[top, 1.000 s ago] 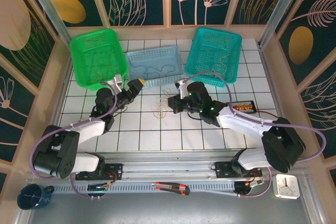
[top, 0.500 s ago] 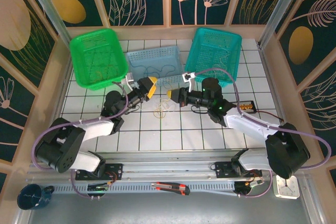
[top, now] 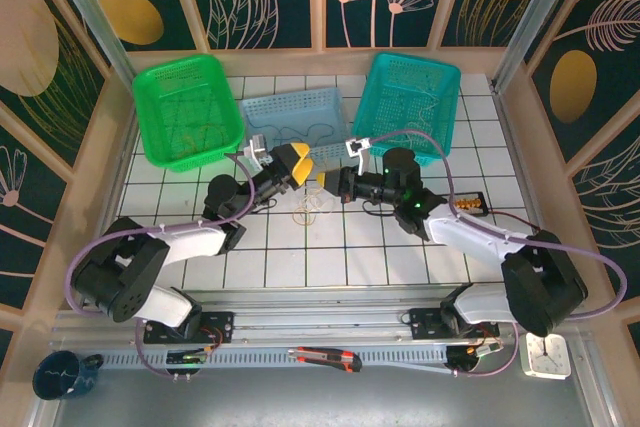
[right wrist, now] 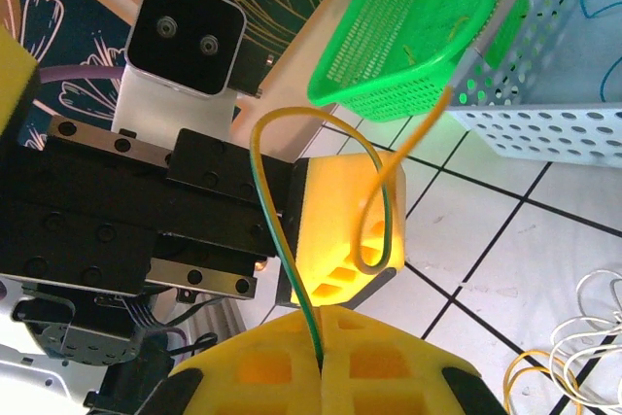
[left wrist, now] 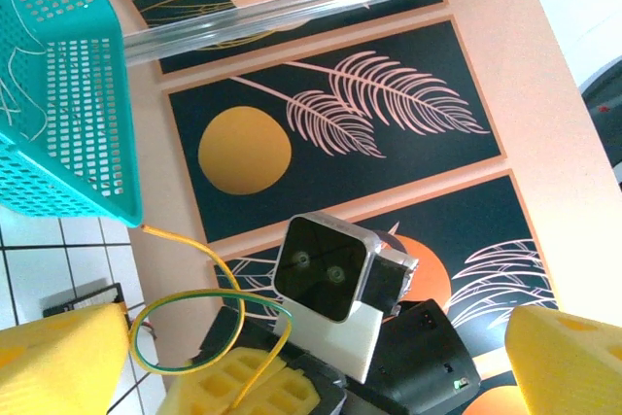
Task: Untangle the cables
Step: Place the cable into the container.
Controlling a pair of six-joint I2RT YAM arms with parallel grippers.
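A yellow-green wire [right wrist: 255,167] is pinched between the ribbed yellow foam pads of the right gripper [right wrist: 321,364], whose jaws are pressed together on it. From the pinch the thin strand is seen rising and curling into a loose open loop. The left gripper [top: 297,160] is held spread wide with nothing grasped, and in the left wrist view its blocky foam fingers [left wrist: 60,357] are set far apart on either side of that loop. The two grippers are positioned tip to tip above the white tiled table [top: 400,257], just in front of a pale blue perforated basket [top: 300,122]. The rest of the cables [top: 305,209], a small limp knot of white and yellowish loops, is seen lying on the tiles just on the near side of the grippers. The pale blue basket is flanked by a green mesh basket [top: 185,112] and a teal one [top: 405,105], and thin wires are visible inside each.
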